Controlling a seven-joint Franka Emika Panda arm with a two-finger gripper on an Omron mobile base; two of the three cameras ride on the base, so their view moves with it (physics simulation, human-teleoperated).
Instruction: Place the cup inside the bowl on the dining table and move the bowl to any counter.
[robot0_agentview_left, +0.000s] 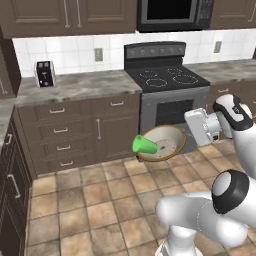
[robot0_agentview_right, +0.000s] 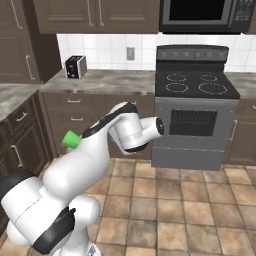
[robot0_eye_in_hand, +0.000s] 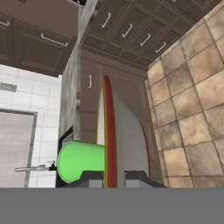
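Hand view: fingers clamp the tan-rimmed bowl (roughly upright), green cup inside.

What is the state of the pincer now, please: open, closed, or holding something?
Pincer: closed on the rim of the bowl, which is roughly upright in the air, with the cup sticking out of it.

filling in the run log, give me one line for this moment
gripper: shut on bowl rim | bowl: in the air, roughly upright | cup: green, sticking out of bowl | ahead: counter by stove
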